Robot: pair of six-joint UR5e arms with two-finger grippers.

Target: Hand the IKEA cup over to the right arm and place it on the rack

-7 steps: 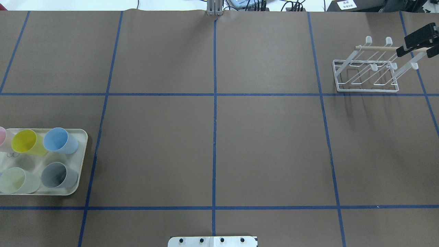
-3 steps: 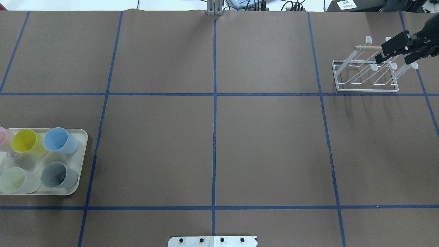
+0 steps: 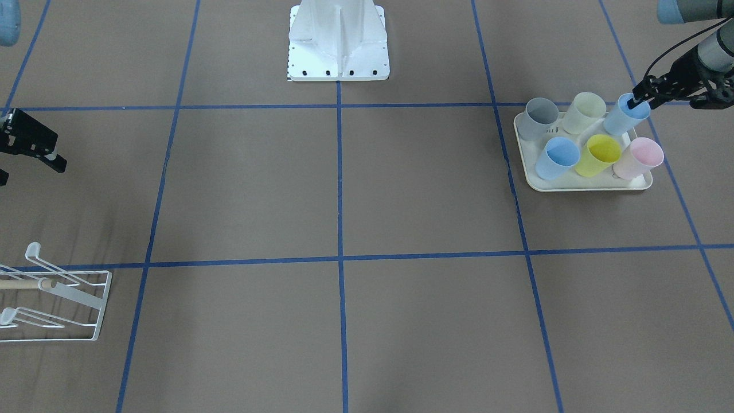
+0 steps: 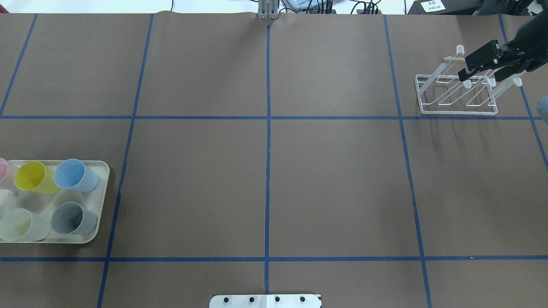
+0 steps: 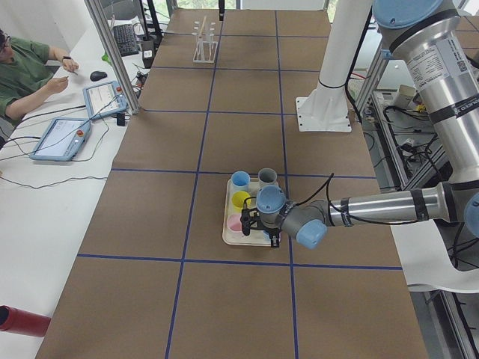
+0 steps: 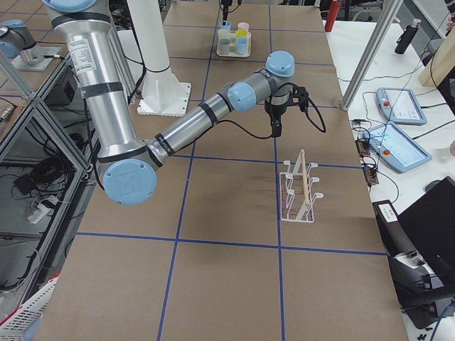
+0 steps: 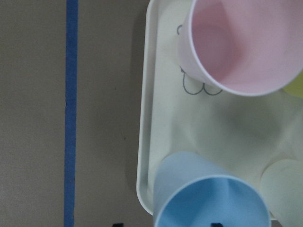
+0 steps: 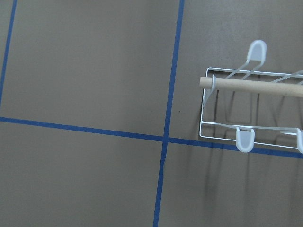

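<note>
The worktop (image 4: 192, 179) is dull brown, and dark blue tape lines (image 4: 268, 171) divide it into a grid of large squares. The tray (image 3: 579, 184) is cream, with a small drawing (image 7: 199, 89) in thin dark lines on its floor. The cups are of plain colours: a grey cup (image 3: 539, 115), a pale green cup (image 3: 586, 109), a yellow cup (image 3: 599, 154), a pink cup (image 3: 639, 158), a light blue cup (image 3: 622, 116) and a second light blue cup (image 3: 555, 158). The rack (image 4: 458, 112) is white wire and its dowel (image 8: 255, 86) is pale wood. The left end effector (image 3: 636, 100) and the right end effector (image 4: 478, 77) are black. The right arm (image 6: 192, 121) is silver-grey with light blue joint caps (image 6: 129, 181).

Pink cup (image 7: 236, 47) and blue cup (image 7: 208, 198) on cream tray (image 7: 158, 104), blue tape line (image 7: 71, 113) alongside
</note>
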